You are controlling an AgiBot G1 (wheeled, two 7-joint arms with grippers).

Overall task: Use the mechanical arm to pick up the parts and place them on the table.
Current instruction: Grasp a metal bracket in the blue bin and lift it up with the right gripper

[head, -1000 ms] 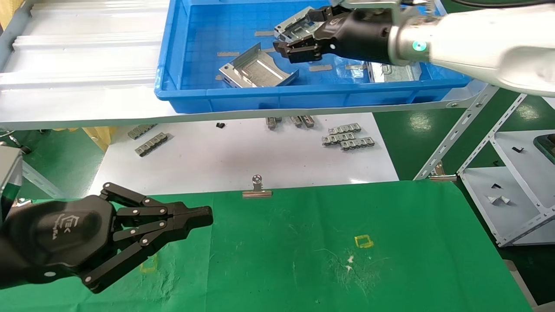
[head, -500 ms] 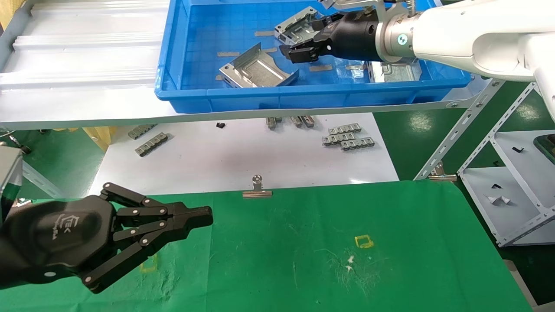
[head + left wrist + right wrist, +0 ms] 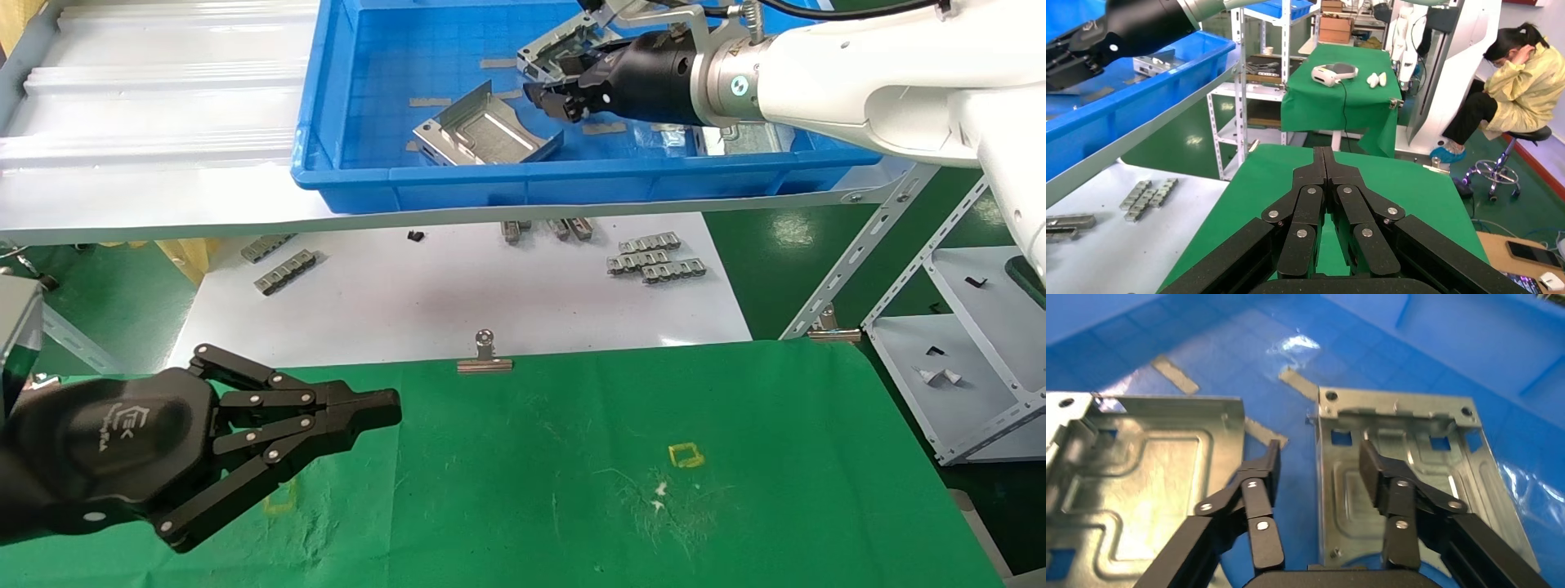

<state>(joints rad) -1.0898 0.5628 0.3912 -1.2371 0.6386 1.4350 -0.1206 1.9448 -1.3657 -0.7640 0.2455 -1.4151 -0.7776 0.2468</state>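
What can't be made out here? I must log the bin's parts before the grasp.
- Head view: right tool and arm cover much of the far part and the third part.
- Right wrist view: near part cut off by the edge.
- Contact between tool and part: unclear.

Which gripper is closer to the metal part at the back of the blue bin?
Right. The right gripper is open astride one wall of that part in the blue bin; the left gripper sits shut over the green table.
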